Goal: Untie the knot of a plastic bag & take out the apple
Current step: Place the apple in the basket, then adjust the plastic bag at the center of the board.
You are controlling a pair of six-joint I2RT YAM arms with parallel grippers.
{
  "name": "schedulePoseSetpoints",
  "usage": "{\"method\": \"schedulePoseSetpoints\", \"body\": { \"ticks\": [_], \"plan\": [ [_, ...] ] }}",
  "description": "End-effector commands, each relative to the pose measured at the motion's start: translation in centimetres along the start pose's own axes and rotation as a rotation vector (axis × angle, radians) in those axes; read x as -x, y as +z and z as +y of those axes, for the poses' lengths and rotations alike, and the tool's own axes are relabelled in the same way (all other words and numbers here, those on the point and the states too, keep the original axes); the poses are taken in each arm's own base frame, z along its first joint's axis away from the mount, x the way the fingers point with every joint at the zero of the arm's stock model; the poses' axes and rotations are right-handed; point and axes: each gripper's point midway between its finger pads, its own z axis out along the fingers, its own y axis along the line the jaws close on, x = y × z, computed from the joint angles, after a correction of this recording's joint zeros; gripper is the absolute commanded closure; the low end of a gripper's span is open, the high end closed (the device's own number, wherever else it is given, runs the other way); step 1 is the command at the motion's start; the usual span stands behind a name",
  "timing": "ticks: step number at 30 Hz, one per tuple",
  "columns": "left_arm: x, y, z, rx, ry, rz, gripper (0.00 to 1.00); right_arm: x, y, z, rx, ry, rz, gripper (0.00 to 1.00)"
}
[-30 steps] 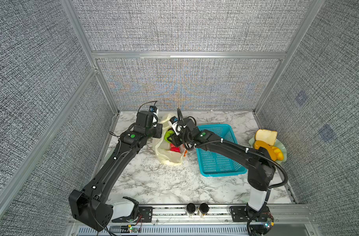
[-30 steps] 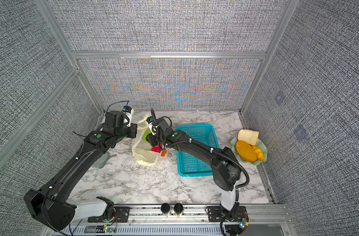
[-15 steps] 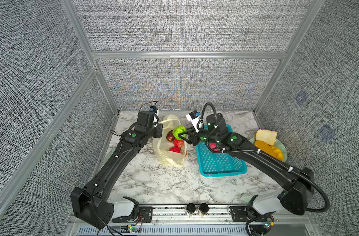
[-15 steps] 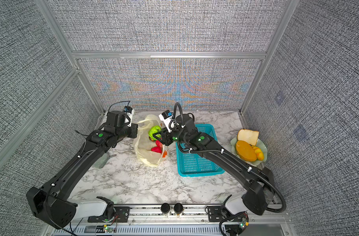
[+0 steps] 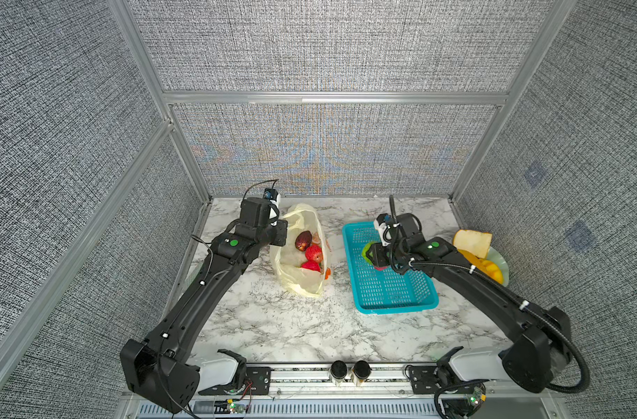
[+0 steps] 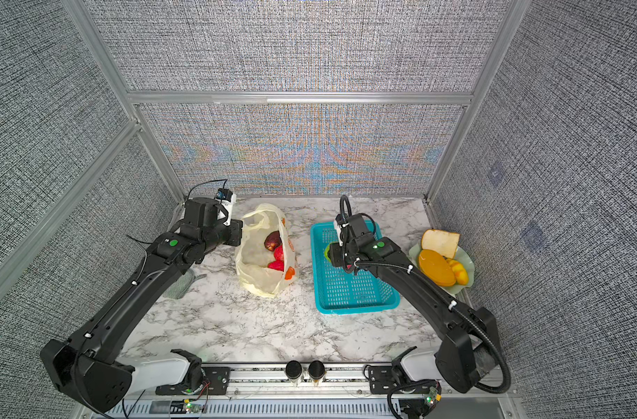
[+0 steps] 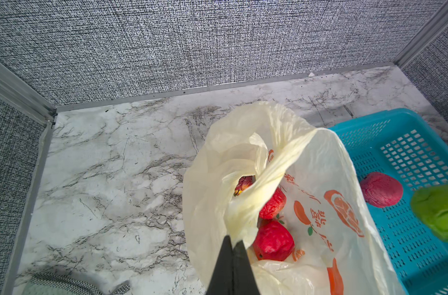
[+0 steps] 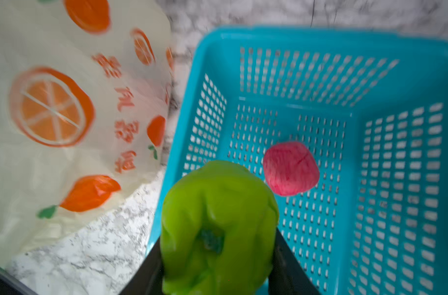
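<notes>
Plastic bag lies on the bench with its mouth gaping and the handle loops apart. Inside it are one dark red-brown fruit and two red fruits, all at the basket-side wall.

Left pincer is pressed together on a twisted handle strip of the bag, holding that side up. In the left wrist view the strip runs across the mouth and partly covers the fruit behind it.

Turquoise basket sits beside the bag, with a strip of bare bench between them. One pink-red streaked apple, going by its look, lies on the basket floor.

Right pincer is pinching a green pepper over the bag-side part of the basket. I can't tell whether it touches the mesh. In both top views the right arm covers the basket's far half and most of the apple.

A pale green plate sits at the right edge of the bench. It holds a bread slice, an orange round piece and yellow-orange bits.

A grey-green cloth lies at the left edge, half under the left arm.
</notes>
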Motion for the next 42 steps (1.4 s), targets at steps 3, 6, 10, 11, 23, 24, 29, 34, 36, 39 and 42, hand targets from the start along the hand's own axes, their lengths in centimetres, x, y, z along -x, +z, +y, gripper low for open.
{"method": "schedulePoseSetpoints", "body": {
  "ticks": [3,6,10,11,23,24,29,34,36,39,42],
  "plan": [
    [-0.2,0.2,-0.3,-0.017,-0.004,0.000,1.00,-3.8,3.1,-1.1,-0.053,0.027,0.200,0.71],
    [-0.3,0.2,-0.2,-0.018,-0.003,0.001,1.00,-4.2,4.1,-1.2,-0.062,0.031,0.224,0.69],
    [-0.9,0.1,-0.3,-0.020,-0.005,0.006,1.00,-3.9,4.4,-1.2,-0.063,0.016,0.224,0.41],
    [-1.1,0.1,-0.2,-0.021,-0.006,0.010,1.00,-3.7,4.3,-1.1,-0.058,0.010,0.222,0.34],
    [-1.6,0.6,-0.8,-0.056,-0.014,0.024,1.00,6.9,-7.4,13.5,0.468,-0.175,-0.146,0.38],
    [-1.6,0.7,-0.9,-0.059,-0.015,0.023,1.00,7.1,-8.3,15.3,0.525,-0.202,-0.172,0.42],
    [-1.0,1.0,-1.3,-0.076,-0.017,0.021,1.00,7.0,-7.4,21.4,0.625,-0.239,-0.144,0.61],
    [-0.7,1.2,-1.5,-0.085,-0.019,0.023,1.00,5.6,-0.8,22.5,0.488,-0.283,-0.031,0.69],
    [-0.7,1.2,-1.5,-0.085,-0.020,0.023,1.00,5.0,2.0,21.9,0.398,-0.301,0.011,0.69],
    [-0.8,1.0,-1.4,-0.081,-0.021,0.019,1.00,4.0,5.9,19.9,0.255,-0.322,0.069,0.70],
    [-0.9,0.8,-1.3,-0.075,-0.018,0.022,1.00,2.7,9.2,18.2,0.150,-0.345,0.119,0.70]
  ]
}}
